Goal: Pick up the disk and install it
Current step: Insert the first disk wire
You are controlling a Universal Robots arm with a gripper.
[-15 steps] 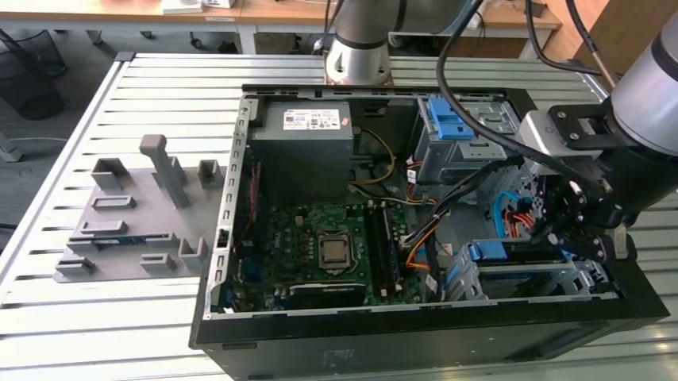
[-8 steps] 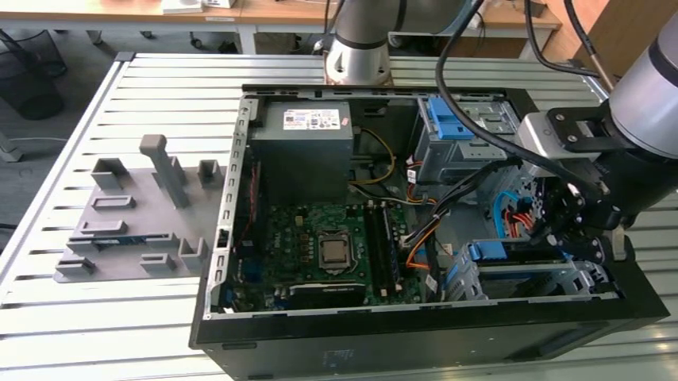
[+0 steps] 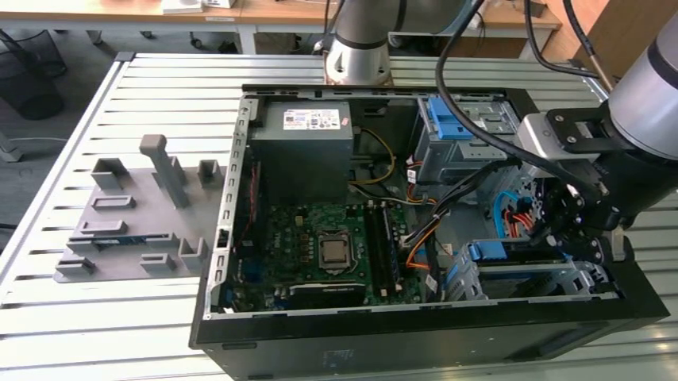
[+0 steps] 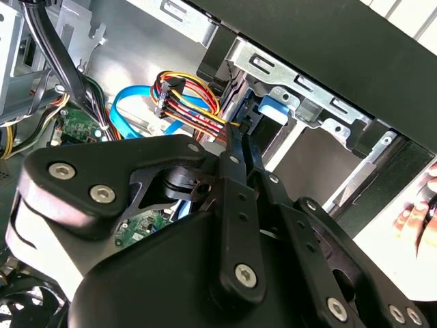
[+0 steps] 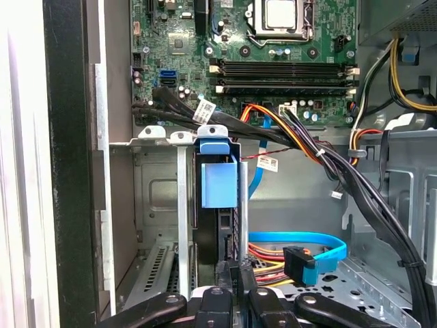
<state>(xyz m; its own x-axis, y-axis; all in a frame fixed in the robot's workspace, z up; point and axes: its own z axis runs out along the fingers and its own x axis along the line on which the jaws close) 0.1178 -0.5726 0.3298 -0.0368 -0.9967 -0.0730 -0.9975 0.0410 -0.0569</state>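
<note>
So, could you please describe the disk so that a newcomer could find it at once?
Start at the open black computer case and go to the metal drive cage in its near corner, at the exterior view's right. The disk stands on edge in a slot there; its blue plastic bracket sets it apart from the bare metal walls.

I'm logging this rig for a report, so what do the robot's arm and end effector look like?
The arm is silver-grey tubing with black joint housings and black cables along it. The end effector is matte black, built of flat linkage bars pinned with silver screws.
</note>
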